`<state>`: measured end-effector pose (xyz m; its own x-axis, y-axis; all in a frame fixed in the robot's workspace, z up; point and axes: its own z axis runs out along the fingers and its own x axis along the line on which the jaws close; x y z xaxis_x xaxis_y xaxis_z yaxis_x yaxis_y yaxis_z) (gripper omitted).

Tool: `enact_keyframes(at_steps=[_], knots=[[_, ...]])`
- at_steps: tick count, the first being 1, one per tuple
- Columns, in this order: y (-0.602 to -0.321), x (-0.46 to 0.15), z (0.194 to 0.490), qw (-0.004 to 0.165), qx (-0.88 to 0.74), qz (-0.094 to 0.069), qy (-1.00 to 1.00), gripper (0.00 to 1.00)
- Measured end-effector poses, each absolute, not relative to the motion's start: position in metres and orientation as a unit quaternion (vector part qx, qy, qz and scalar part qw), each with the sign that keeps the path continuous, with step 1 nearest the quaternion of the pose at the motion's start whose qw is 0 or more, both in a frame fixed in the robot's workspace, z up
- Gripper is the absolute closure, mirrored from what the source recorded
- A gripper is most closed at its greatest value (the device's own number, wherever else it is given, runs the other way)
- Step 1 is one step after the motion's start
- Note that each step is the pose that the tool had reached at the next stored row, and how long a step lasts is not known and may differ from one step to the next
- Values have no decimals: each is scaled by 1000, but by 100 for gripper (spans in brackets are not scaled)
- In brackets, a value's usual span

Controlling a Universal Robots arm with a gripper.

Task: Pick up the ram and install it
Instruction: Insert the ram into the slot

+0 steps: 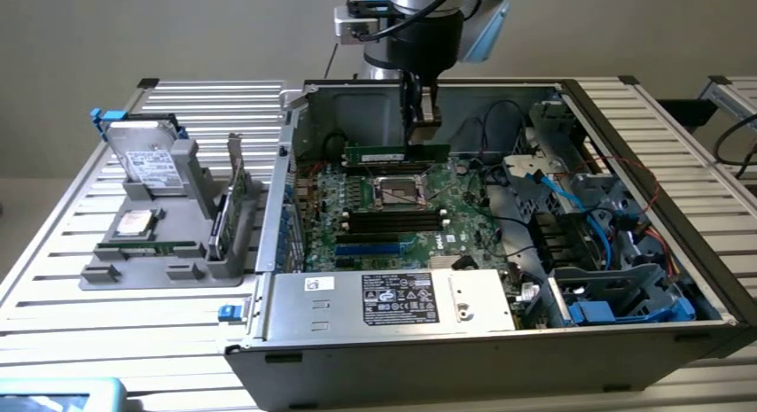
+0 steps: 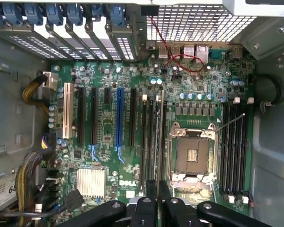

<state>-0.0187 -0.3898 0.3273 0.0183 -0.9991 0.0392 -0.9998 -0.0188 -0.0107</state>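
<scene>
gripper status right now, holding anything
Gripper: closed on the ram, holding it over the motherboard.

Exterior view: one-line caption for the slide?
Gripper holds the ram level above the motherboard of the open computer case.

High oblique overview; wrist above motherboard point(image 2: 106, 135)

Arm point(image 1: 414, 31) got cut off by the frame edge in the ext. view, so the rest of it was anyone's guess. Gripper point(image 1: 421, 133) covered part of the ram point(image 1: 378, 153), pinched btw its fingers. Txt on the PSU label point(image 1: 400, 299) was too small to read, tbh.
</scene>
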Motion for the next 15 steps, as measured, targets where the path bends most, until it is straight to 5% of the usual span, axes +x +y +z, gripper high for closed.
enact_keyframes(at_steps=[15], knots=[[-396,-18,305,10,713,18,-701,86]])
